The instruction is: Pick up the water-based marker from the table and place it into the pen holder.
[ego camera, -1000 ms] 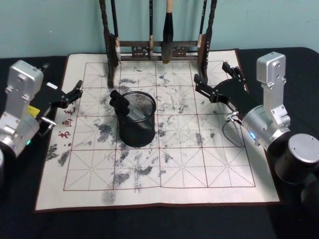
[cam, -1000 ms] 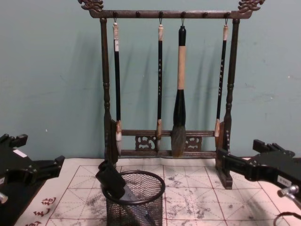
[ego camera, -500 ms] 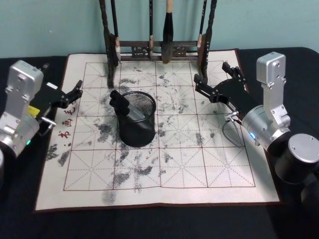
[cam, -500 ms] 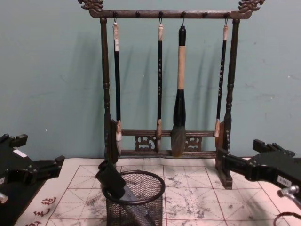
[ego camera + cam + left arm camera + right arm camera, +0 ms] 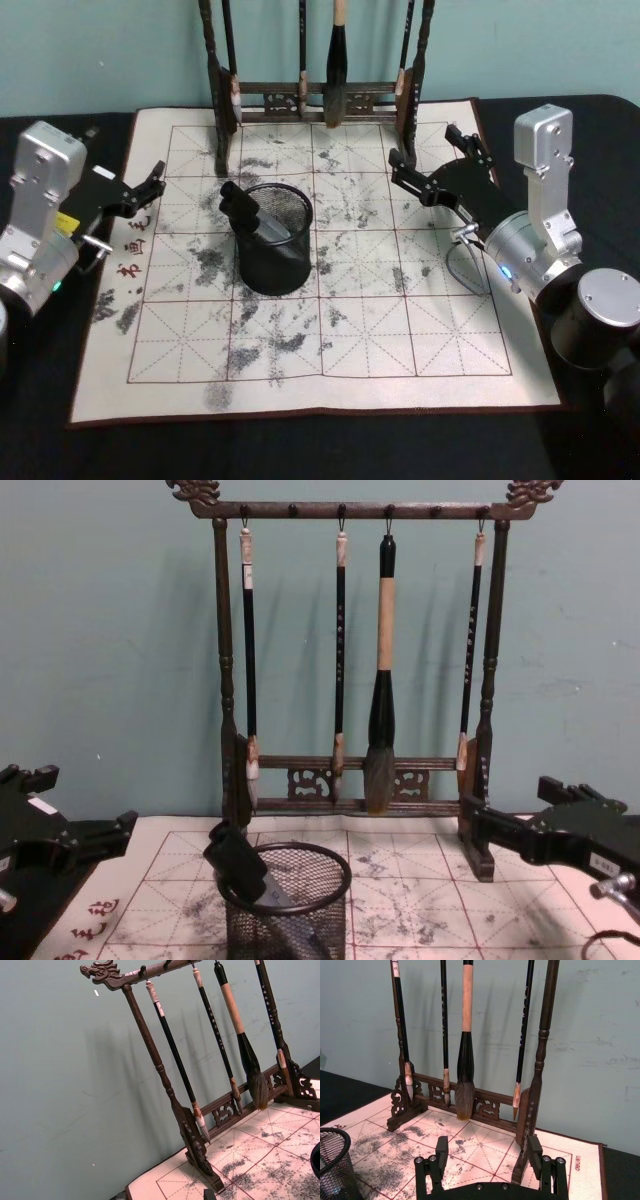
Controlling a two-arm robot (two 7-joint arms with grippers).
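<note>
The water-based marker (image 5: 250, 213) leans tilted inside the black mesh pen holder (image 5: 273, 255), apparently cap-end up, mid-mat.

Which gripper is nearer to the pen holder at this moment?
Left, narrowly. The left gripper is off the pen holder's left side, over the mat's left edge. The right gripper is off its right side, farther back, by the brush rack's right foot.

Your right gripper (image 5: 490, 1156) stood with fingers (image 5: 441, 1150) spread, nothing between them. Beyond the fingertips stood the brush rack (image 5: 536, 1080); the pen holder (image 5: 332, 1170) sat off to one side.
</note>
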